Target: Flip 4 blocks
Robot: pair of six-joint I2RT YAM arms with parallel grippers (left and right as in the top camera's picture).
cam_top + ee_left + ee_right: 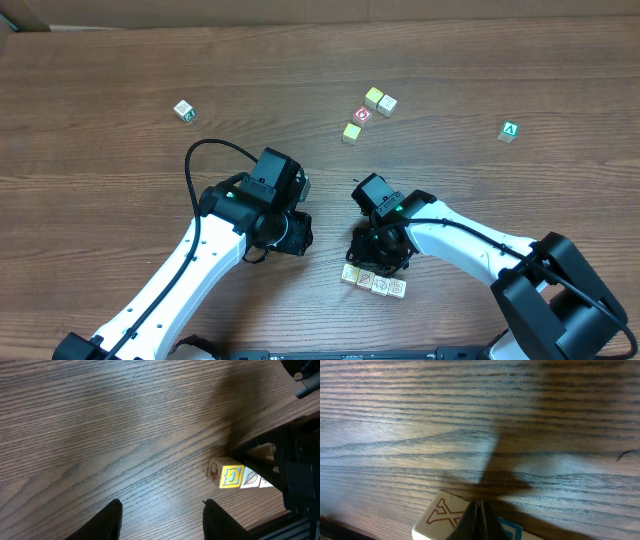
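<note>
four small pale natural-wood blocks (381,285) lie in one touching row toward the front edge of the brown wood-grain table (100,435). the row slants a little down to the right in the overhead view.

other cubes, six in all:
- one red-faced cube (362,115) at mid-back
- three yellow/tan cubes (373,97) close around the red one
- one green "a" cube (510,131) far right
- one green-edged cube (184,110) far left

all six are well apart from the row.

right gripper (479,510): fingers pressed together, pinching nothing. its tip is down at the row, over the x-marked block (441,514); touching or just above, cannot tell.

left gripper (162,505): spread, only bare table between the fingers, hanging left of the row and apart from it.

in the left wrist view the yellow-faced end block (231,476) has an acorn on its side face. the leaf block (250,479) touches it.

room to move: wide bare table behind and left of the row, less in front. the right arm covers the row's back side.
</note>
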